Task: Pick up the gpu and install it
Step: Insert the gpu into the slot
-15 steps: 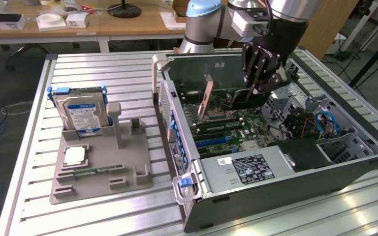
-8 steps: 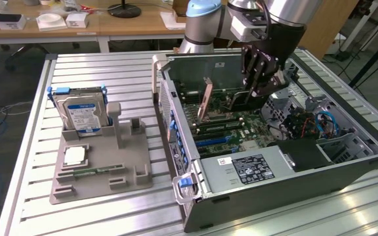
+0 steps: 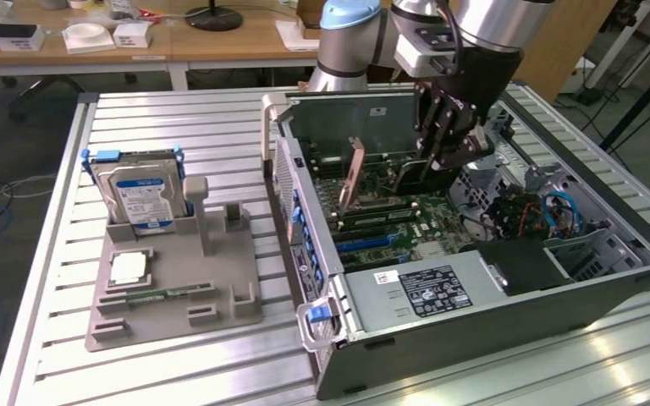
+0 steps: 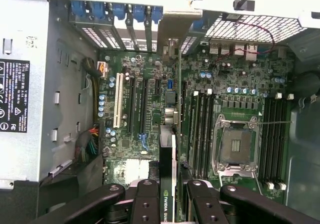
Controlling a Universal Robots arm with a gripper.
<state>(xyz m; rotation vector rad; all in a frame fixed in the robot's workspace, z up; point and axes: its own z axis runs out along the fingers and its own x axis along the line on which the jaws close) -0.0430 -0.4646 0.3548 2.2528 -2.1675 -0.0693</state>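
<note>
Inside the open case (image 3: 449,347), the claw (image 4: 171,189) is clenched on the gpu (image 4: 167,149), held on edge over the motherboard (image 4: 150,64) slots. Installing looks in hand; seating likely demands the card's edge square over its slot. The arm (image 3: 472,42) points straight down.

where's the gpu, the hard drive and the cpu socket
gpu (image 4: 166,204): wrist view, the green nvidia label on its edge
hard drive (image 3: 145,203): exterior view, its blue label
cpu socket (image 4: 236,146): wrist view, the socket's middle
</note>
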